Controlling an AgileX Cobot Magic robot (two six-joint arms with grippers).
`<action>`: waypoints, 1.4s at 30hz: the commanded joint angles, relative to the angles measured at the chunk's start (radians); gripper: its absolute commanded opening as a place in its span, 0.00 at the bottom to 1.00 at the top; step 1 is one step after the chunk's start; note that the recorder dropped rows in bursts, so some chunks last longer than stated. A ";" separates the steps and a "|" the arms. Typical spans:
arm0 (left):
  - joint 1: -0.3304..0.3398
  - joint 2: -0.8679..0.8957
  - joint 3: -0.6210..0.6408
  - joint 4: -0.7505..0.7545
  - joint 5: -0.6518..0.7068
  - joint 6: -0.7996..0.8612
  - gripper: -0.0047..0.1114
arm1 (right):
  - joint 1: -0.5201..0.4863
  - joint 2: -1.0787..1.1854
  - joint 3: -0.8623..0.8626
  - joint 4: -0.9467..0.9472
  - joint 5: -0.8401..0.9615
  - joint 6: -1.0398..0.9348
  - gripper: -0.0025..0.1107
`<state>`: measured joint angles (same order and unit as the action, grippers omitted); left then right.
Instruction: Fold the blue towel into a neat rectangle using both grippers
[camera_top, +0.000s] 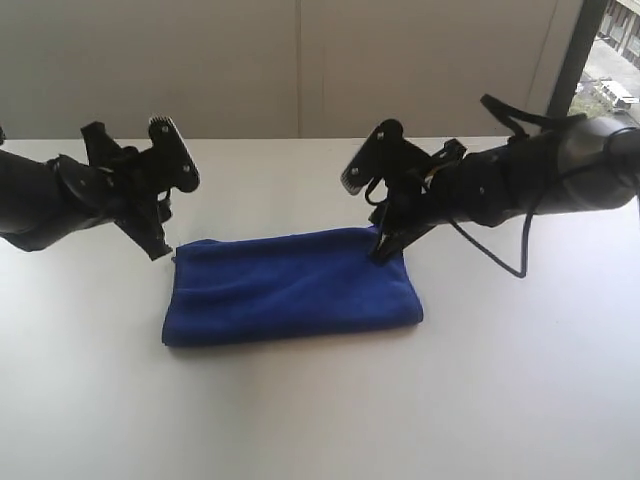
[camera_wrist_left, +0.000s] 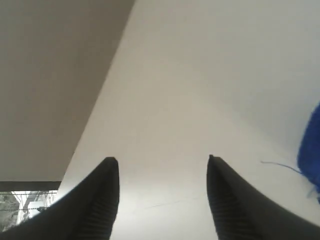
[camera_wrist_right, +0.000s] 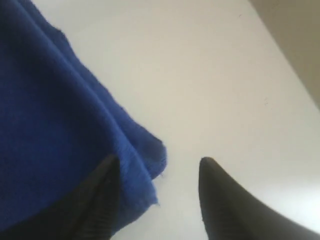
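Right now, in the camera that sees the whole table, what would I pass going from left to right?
left claw → blue towel → right claw, at the towel's right end → black cable → window

Table (camera_top: 500, 400): white and matte, filling the whole lower part of the exterior view and catching soft, even daylight. Its far edge is meeting the wall (camera_top: 180, 60), which is showing pale grey-beige panels. A thin vertical seam (camera_top: 298, 60) is running down the wall near the middle. At far right a dark window frame (camera_top: 572, 50) is slanting upward. The window (camera_top: 618, 70) beside it is showing blurred buildings outside.

Left wrist view: table and wall are meeting along a slanted line, and a strip of window is showing next to the wall.

Right wrist view: a sliver of wall is showing beyond the table edge.
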<state>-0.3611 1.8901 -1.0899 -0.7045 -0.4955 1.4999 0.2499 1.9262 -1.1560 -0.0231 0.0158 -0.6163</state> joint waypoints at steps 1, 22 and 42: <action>-0.013 -0.099 -0.004 -0.157 0.045 -0.008 0.54 | -0.013 -0.088 -0.006 0.001 0.023 -0.005 0.44; -0.039 0.035 -0.028 -0.064 0.871 -0.443 0.04 | -0.011 0.048 -0.105 0.577 0.634 -0.235 0.02; -0.039 -0.019 -0.029 0.374 0.934 -0.742 0.04 | -0.009 0.067 -0.099 0.341 0.772 -0.037 0.02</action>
<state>-0.4076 1.9015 -1.1358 -0.3904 0.4156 0.7675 0.2499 2.0195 -1.2610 0.3367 0.7828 -0.6573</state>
